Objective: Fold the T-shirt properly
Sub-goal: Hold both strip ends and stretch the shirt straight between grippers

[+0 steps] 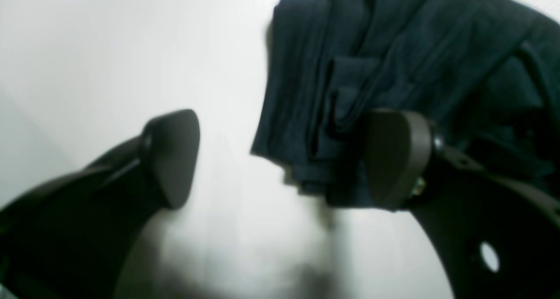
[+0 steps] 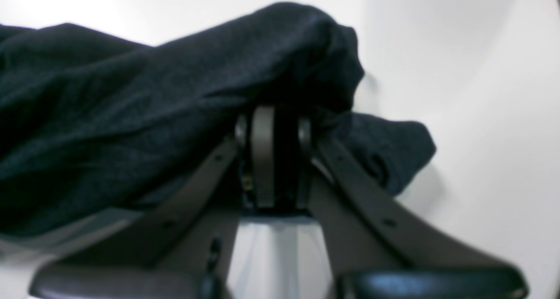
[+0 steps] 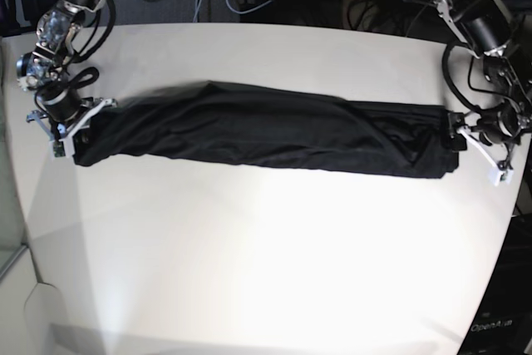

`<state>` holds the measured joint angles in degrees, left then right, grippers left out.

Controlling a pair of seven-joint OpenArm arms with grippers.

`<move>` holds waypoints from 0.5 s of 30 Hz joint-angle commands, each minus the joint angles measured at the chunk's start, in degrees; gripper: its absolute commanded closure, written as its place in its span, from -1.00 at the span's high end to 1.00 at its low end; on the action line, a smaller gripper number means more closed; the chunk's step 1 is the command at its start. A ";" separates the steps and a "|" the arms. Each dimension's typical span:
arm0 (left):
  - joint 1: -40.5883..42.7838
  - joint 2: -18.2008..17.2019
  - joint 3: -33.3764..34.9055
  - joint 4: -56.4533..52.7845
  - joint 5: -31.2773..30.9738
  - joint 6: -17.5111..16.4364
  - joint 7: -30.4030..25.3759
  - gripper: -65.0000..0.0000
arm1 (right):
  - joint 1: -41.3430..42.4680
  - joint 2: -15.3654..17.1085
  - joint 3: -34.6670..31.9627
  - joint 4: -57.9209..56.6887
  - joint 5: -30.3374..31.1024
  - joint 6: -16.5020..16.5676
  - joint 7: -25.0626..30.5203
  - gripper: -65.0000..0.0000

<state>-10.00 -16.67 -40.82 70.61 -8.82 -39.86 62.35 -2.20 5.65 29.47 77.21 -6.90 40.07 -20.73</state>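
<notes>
The black T-shirt (image 3: 266, 130), folded into a long creased band, is laid crosswise on the table, its ends apparently bunched.

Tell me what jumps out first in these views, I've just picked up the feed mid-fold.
The black T-shirt dominates: it lies as one long, narrow band across the white table, stretching from arm to arm. At the base view's left end, the right gripper is shut on a bunched fold of the cloth. At the other end, the left gripper stands wide open, one pad against the fabric's folded end, gripping nothing.
</notes>
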 commanded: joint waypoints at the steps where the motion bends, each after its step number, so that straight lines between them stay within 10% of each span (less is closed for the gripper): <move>1: -1.39 -0.96 -0.11 0.91 -0.63 -0.14 -1.20 0.72 | 0.13 0.20 -0.07 0.28 -1.06 -0.07 -1.64 -0.83; 15: -2.00 0.18 2.09 0.64 -0.10 -0.14 -1.38 0.72 | 0.13 0.20 -2.00 0.28 -1.06 -0.07 -1.64 -0.83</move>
<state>-10.79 -15.49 -38.65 70.48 -8.23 -39.86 61.93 -2.09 5.56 27.62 77.25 -6.90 39.83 -20.71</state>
